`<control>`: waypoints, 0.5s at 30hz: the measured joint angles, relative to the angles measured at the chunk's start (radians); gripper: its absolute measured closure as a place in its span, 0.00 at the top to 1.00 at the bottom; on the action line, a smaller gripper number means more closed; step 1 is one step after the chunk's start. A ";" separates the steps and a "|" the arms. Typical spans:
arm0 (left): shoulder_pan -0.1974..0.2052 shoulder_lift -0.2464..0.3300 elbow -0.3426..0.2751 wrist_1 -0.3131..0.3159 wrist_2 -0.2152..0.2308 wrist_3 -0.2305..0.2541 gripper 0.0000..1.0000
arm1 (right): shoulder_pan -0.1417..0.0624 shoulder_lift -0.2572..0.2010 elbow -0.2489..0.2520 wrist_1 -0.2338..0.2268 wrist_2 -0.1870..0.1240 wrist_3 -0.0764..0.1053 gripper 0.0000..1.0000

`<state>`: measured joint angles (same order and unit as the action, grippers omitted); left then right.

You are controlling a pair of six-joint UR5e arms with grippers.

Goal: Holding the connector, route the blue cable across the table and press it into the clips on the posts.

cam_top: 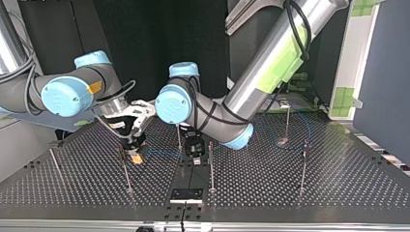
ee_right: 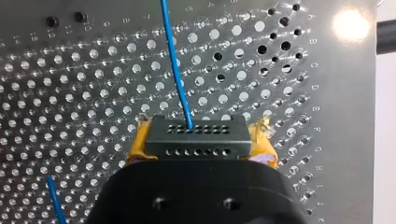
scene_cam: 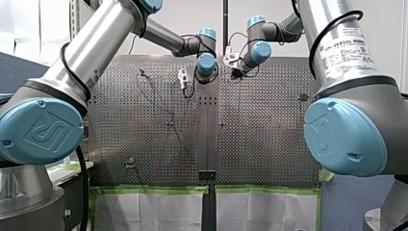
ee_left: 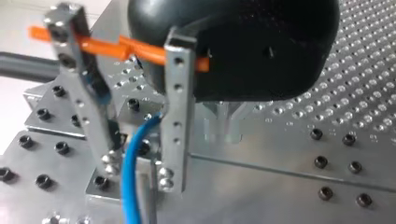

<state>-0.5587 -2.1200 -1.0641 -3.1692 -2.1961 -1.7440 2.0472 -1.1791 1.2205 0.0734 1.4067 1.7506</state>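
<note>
Right wrist view, my right hand (ee_right: 201, 141) clamped on connector (ee_right: 196, 133), blue cable (ee_right: 175, 60) running ahead

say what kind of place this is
Likely a robotics lab bench: two robot arms over a perforated table, thin posts on it, my right claw holding the connector of a blue cable.

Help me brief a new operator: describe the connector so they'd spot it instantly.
Start at the perforated table, then find my right gripper, on the arm entering at the top view's left. Held in its yellow-padded jaws is the connector: the only grey block with two rows of holes, a blue cable running from it.
</note>
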 joint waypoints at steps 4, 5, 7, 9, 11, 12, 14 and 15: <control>0.000 0.004 0.000 0.000 -0.010 0.000 0.00 | 0.000 0.000 0.000 0.000 0.000 0.000 0.00; 0.000 0.005 0.000 0.000 -0.012 0.000 0.00 | 0.001 0.000 0.000 0.001 0.000 0.000 0.00; 0.000 0.006 -0.001 0.000 -0.013 0.000 0.00 | 0.001 0.000 0.000 0.001 0.000 0.000 0.00; 0.000 0.006 -0.003 0.000 -0.014 0.000 0.00 | 0.003 0.000 0.000 0.002 0.001 0.000 0.00; 0.000 0.006 -0.007 0.000 -0.015 0.000 0.00 | 0.005 0.000 0.001 0.003 0.001 0.003 0.00; 0.000 0.007 -0.010 0.000 -0.015 0.000 0.00 | 0.007 0.000 0.001 0.003 0.001 0.005 0.00; 0.000 0.007 -0.020 0.000 -0.015 0.000 0.00 | 0.010 0.000 0.002 0.005 0.001 0.009 0.00; 0.000 0.008 -0.026 0.001 -0.016 0.000 0.00 | 0.011 0.000 0.003 0.006 0.001 0.011 0.00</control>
<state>-0.5587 -2.1125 -1.0900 -3.1679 -2.2123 -1.7441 2.0584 -1.1791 1.2240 0.0792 1.4082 1.7614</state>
